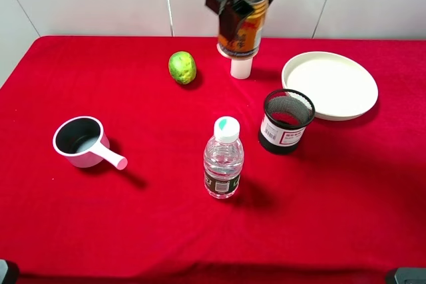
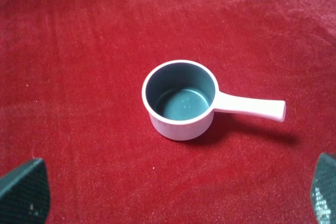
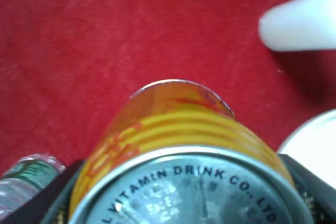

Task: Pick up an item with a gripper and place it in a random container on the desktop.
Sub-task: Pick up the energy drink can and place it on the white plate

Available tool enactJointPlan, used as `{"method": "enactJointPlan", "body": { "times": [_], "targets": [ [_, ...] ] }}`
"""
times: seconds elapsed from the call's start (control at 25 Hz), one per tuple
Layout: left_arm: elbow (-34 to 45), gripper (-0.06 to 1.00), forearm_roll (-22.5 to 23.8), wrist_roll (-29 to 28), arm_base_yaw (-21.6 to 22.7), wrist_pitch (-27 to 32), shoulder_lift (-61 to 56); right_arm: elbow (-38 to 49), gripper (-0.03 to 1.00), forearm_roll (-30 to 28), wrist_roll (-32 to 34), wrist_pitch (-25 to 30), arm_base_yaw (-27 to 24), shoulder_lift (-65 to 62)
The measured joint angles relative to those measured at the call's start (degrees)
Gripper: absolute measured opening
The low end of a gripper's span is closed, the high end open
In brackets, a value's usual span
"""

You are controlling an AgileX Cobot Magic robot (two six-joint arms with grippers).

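Clamping can (image 1: 247, 36) aloft: right gripper (image 1: 239, 23) | white cup (image 1: 240, 68) near | mesh cup (image 1: 287, 122) beside plate (image 1: 333, 88)

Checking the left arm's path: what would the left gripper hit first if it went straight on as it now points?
Likely the pink-handled saucepan, centred between the open jaws of the left gripper; depth unclear.

Can (image 1: 249, 36) held up at the back of the table (image 1: 133, 224).
I see the gripper (image 1: 243, 16) clamped on it, clear of the red cloth; a small white cup (image 1: 240, 69) shows just under it, the plate (image 1: 329, 86) to the right, the lime (image 1: 182, 67) to the left.
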Motion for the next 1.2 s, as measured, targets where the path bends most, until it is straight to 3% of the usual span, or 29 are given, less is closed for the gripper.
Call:
{"method": "enactJointPlan", "body": {
  "times": [0.76, 1.2],
  "targets": [
    [0.0, 0.99, 0.0, 0.0, 0.0, 0.0, 0.0, 0.0, 0.5, -0.2, -0.2, 0.0, -16.9, -0.1],
    [0.0, 0.99, 0.0, 0.0, 0.0, 0.0, 0.0, 2.3, 0.5, 0.0, -0.2, -1.0, -23.6, 1.7]
  ]
}}
